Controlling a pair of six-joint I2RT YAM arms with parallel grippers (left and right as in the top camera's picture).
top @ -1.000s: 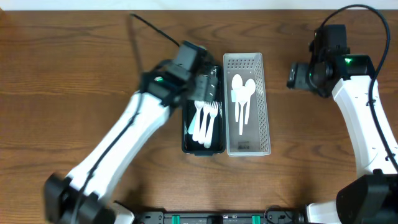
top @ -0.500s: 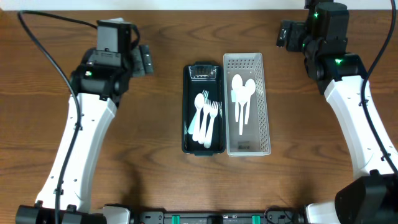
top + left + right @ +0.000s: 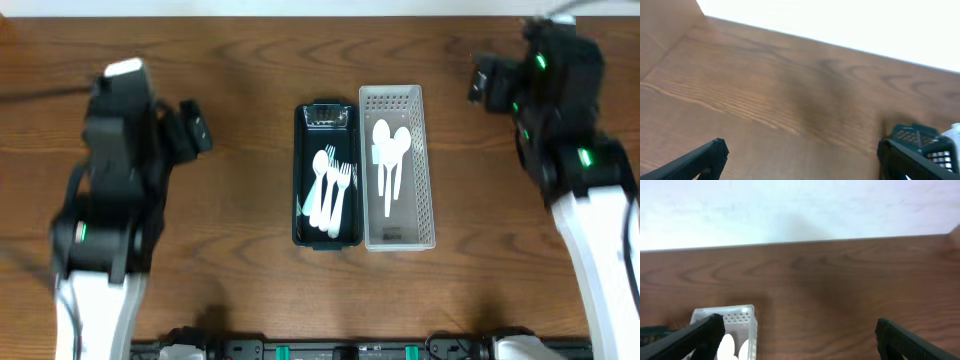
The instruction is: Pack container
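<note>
wide open wood all round. the table [image 3: 250, 110] lies bare to the left and right, and the two boxes sit mid-table, side by side, long edges touching. the black container [image 3: 299, 160] is on the left with white forks [image 3: 333, 190] lying lengthwise in it. the white basket [image 3: 400, 232] is on the right with white spoons [image 3: 390, 160] in it. both arms stand well apart from the boxes.

the left gripper [image 3: 802, 150] hangs over bare wood well left of the black container, fingers spread wide, nothing between them. the right gripper [image 3: 799, 327] is up near the table's far edge, right of the basket, just as wide and empty.

big change from a second ago: the left arm [image 3: 105, 220] was right over the black container then, covering its far end, and it has swung clear to the left. the right arm [image 3: 585, 210] has drawn back toward the far edge. boxes and cutlery haven't budged.

hard bits: both arms smear with blur from above, so their fingers don't read there. the right arm's cable is cut by the overhead frame. something shiny lies at the black container's far end, can't make it out. the left wrist view catches only a corner of that container behind one finger. the right wrist view shows only the basket's far end.
</note>
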